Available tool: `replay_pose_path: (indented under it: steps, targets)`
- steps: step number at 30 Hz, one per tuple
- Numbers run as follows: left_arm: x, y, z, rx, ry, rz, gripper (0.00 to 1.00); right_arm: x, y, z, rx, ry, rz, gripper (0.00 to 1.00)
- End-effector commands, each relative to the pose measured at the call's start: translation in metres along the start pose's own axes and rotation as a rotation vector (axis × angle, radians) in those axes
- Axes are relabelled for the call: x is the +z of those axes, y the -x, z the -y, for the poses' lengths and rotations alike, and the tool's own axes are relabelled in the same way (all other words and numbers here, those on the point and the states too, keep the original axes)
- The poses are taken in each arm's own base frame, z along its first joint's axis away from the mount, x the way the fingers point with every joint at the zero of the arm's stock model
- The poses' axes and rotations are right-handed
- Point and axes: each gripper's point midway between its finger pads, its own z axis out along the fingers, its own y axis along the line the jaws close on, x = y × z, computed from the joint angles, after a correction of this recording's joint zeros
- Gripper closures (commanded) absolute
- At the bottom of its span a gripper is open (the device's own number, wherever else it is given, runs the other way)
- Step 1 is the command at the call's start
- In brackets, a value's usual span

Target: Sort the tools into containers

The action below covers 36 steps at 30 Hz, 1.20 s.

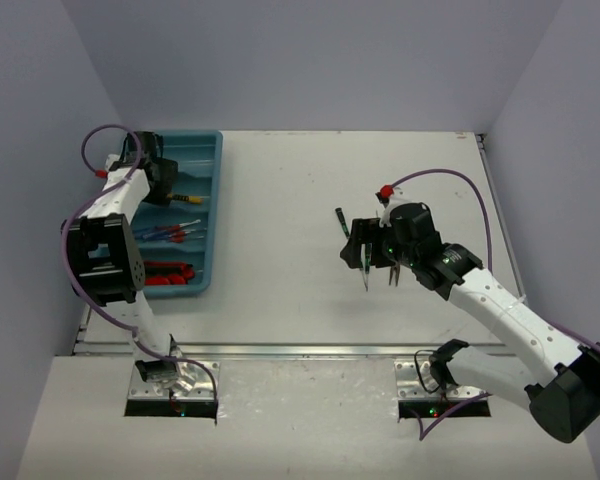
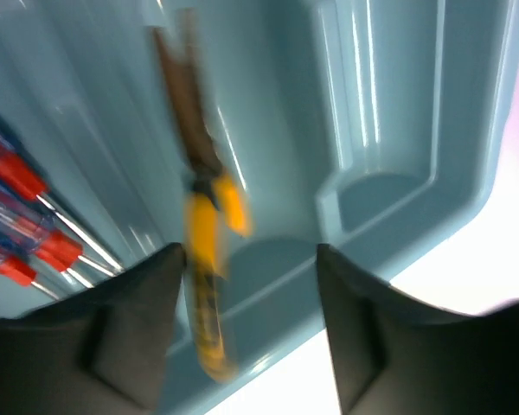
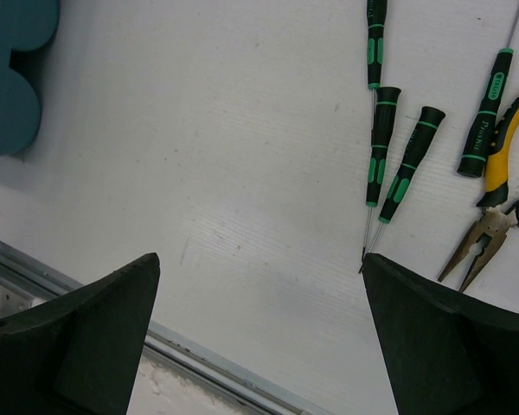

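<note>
My left gripper [image 2: 249, 255] hangs open over the teal tray [image 2: 398, 104], near its far end in the top view [image 1: 166, 190]. Yellow-handled pliers [image 2: 203, 259] show blurred beside the left finger [image 2: 130, 328], clear of the right finger, over a compartment. Blue-handled screwdrivers [image 2: 26, 216] with red tips lie in the neighbouring compartment. My right gripper [image 3: 261, 268] stands wide open above bare table, holding nothing. Several green-and-black screwdrivers [image 3: 382, 143] and another pair of yellow pliers [image 3: 502, 199] lie on the table beyond its right finger.
Red-handled tools [image 1: 165, 272] fill the tray's near end. A corner of the tray [image 3: 13, 78] shows at the upper left of the right wrist view. The table's metal front rail [image 3: 69, 285] runs well in front of the right gripper. Purple walls enclose the table.
</note>
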Motion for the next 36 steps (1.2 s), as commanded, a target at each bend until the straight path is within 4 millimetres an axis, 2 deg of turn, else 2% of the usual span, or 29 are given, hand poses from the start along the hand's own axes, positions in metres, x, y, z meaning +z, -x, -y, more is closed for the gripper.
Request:
replay_pose_path:
  steps: [1, 4, 6, 7, 8, 9, 10, 11, 13, 15, 16, 18, 20, 23, 25, 26, 27, 29, 30, 32, 36]
  targets:
    - [-0.016, 0.011, 0.025, -0.052, -0.113, -0.004, 0.29, 0.001, 0.007, 0.006, -0.014, -0.028, 0.034, 0.01]
    - [-0.028, 0.019, 0.03, -0.057, -0.141, 0.002, 0.25, 0.003, 0.006, 0.009, -0.007, -0.044, 0.027, 0.01]
    - [-0.05, 0.029, 0.039, -0.065, -0.195, 0.005, 0.23, 0.006, 0.006, 0.016, 0.008, -0.066, 0.019, 0.01]
    - [-0.05, 0.031, 0.038, -0.065, -0.193, 0.007, 0.23, 0.007, 0.005, 0.016, 0.01, -0.069, 0.014, 0.01]
    - [-0.071, 0.038, 0.047, -0.065, -0.251, 0.017, 0.21, 0.009, 0.005, 0.024, 0.027, -0.091, 0.003, 0.01]
    - [-0.078, 0.042, 0.049, -0.064, -0.269, 0.024, 0.21, 0.011, 0.003, 0.027, 0.035, -0.099, -0.009, 0.01]
    - [-0.097, 0.047, 0.055, -0.051, -0.323, 0.03, 0.19, 0.014, 0.002, 0.035, 0.049, -0.124, -0.023, 0.01]
    - [-0.118, 0.051, 0.061, -0.036, -0.383, 0.038, 0.17, 0.016, -0.001, 0.045, 0.065, -0.161, -0.04, 0.01]
    - [-0.171, 0.054, 0.068, 0.019, -0.542, 0.066, 0.07, 0.015, 0.001, 0.075, 0.113, -0.274, -0.045, 0.01]
    - [-0.216, 0.041, 0.065, 0.133, -0.707, 0.053, 0.0, 0.014, -0.003, 0.101, 0.164, -0.361, -0.066, 0.01]
    - [-0.233, 0.031, 0.06, 0.186, -0.78, 0.038, 0.0, 0.014, -0.003, 0.114, 0.19, -0.398, -0.07, 0.01]
    - [-0.249, 0.012, 0.038, 0.258, -0.84, 0.007, 0.0, 0.013, -0.005, 0.134, 0.224, -0.453, -0.087, 0.06]
    - [-0.256, -0.009, 0.013, 0.34, -0.883, -0.033, 0.0, 0.015, -0.009, 0.154, 0.251, -0.512, -0.109, 0.18]
    - [-0.246, -0.039, -0.023, 0.473, -0.886, -0.104, 0.0, 0.021, -0.013, 0.177, 0.266, -0.583, -0.154, 0.35]
    - [-0.238, -0.059, -0.046, 0.541, -0.885, -0.167, 0.0, 0.025, -0.014, 0.197, 0.294, -0.648, -0.177, 0.41]
    - [-0.241, -0.062, -0.049, 0.547, -0.889, -0.182, 0.0, 0.027, -0.015, 0.203, 0.312, -0.662, -0.186, 0.43]
    - [-0.234, -0.069, -0.064, 0.581, -0.866, -0.196, 0.0, 0.03, -0.011, 0.207, 0.332, -0.662, -0.183, 0.43]
    - [-0.227, -0.073, -0.076, 0.618, -0.844, -0.198, 0.0, 0.036, -0.011, 0.217, 0.371, -0.673, -0.2, 0.44]
    - [-0.221, -0.073, -0.083, 0.65, -0.818, -0.185, 0.0, 0.046, -0.016, 0.221, 0.382, -0.679, -0.235, 0.45]
    - [-0.218, -0.075, -0.088, 0.671, -0.799, -0.17, 0.0, 0.055, -0.01, 0.227, 0.387, -0.686, -0.24, 0.46]
    - [-0.22, -0.087, -0.089, 0.711, -0.824, -0.199, 0.0, 0.074, -0.015, 0.235, 0.415, -0.682, -0.286, 0.46]
